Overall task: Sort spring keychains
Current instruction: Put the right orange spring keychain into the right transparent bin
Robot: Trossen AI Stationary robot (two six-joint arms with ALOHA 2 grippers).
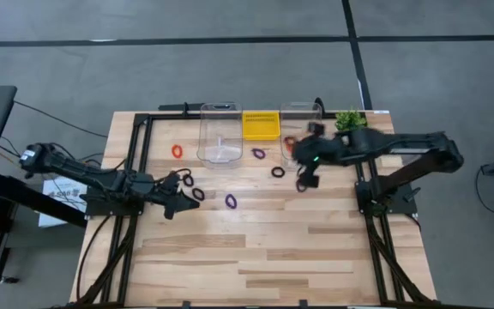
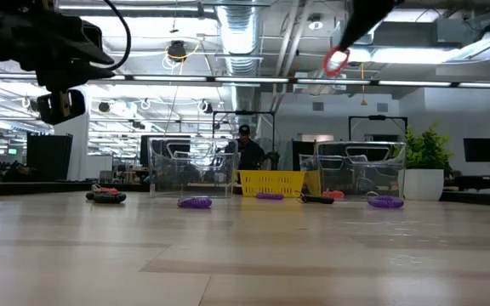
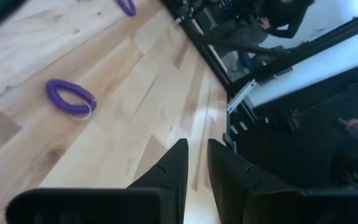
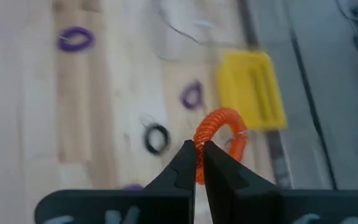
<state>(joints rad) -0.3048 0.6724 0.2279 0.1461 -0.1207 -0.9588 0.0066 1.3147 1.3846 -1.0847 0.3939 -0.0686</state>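
Here, from above, the right gripper (image 1: 302, 178) is being held out over the far middle of the table (image 1: 256, 257), its arm reaching in from the right side, near the yellow basket (image 1: 261, 125) and the right-hand clear bin (image 1: 301, 112). The left gripper (image 1: 178, 178) is being kept well above the table near the left side, with black rings (image 1: 197, 194) just beside it, a purple ring (image 1: 231, 201) a little further in, and an orange ring (image 1: 177, 151) lying near the left clear bin (image 1: 219, 133).

At table height, an orange-red ring (image 2: 336, 61) is being carried high in the air, well clear of the wood, while purple rings (image 2: 195, 202) are lying in front of the bins.

In the left wrist view, the left fingers (image 3: 173, 171) are being held slightly apart with nothing between them, angled down toward the boards; a purple ring (image 3: 71, 97) is lying apart from them.

In the right wrist view, the orange-red ring (image 4: 221, 140) is being pinched by its coil between the pressed-together fingers (image 4: 182, 168), hanging over the table near the basket. Such a ring is judged to be light, springy and soft, likely to flex or swing, so a pinch across one side of the coil is thought best.
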